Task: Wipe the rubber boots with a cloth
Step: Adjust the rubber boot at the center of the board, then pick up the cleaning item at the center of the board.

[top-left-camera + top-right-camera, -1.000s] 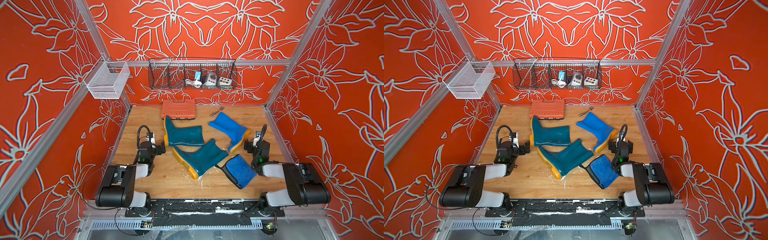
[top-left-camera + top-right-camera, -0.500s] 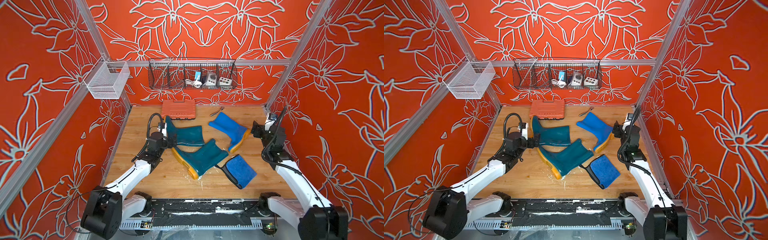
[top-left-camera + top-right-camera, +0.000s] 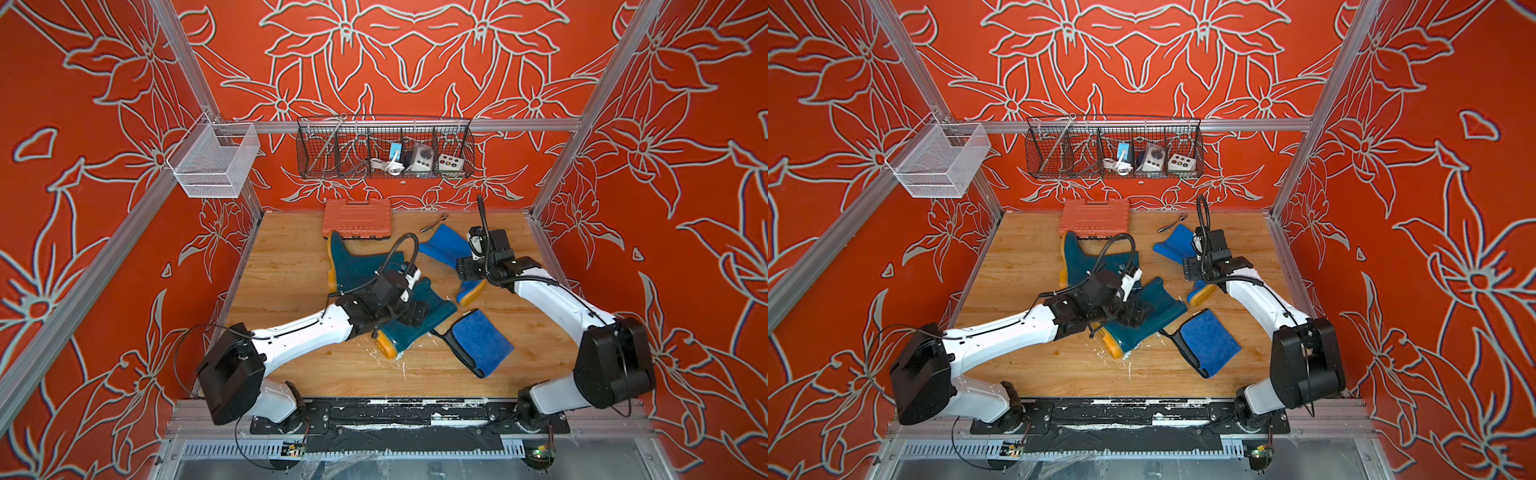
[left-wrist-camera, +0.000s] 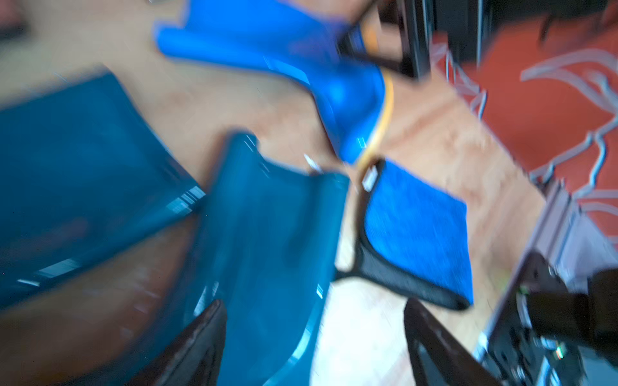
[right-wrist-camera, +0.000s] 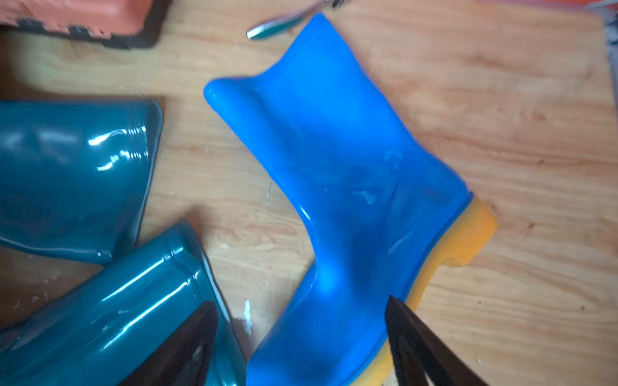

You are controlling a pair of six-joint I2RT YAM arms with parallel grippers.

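Three rubber boots lie on their sides on the wooden table. One dark teal boot (image 3: 357, 266) (image 3: 1084, 262) is at the back. A second teal boot (image 3: 432, 309) (image 4: 267, 234) lies in front of it. The bright blue boot (image 3: 446, 249) (image 5: 334, 167) lies to the right. The fuzzy blue cloth (image 3: 482, 343) (image 3: 1210, 343) (image 4: 418, 227) lies flat at the front right, untouched. My left gripper (image 3: 415, 311) (image 4: 314, 334) hangs open over the front teal boot's shaft. My right gripper (image 3: 465, 270) (image 5: 301, 341) hangs open over the blue boot's foot. Neither holds anything.
An orange ribbed case (image 3: 357, 218) lies at the back, touching the rear teal boot. A small metal tool (image 3: 432, 224) lies behind the blue boot. A black wire basket (image 3: 384, 149) and a white mesh basket (image 3: 212, 162) hang on the walls. White crumbs dot the wood.
Both arms have moved inward from the sides of the table: the left now over the front teal boot, the right over the blue boot. Both jaws have narrowed slightly.
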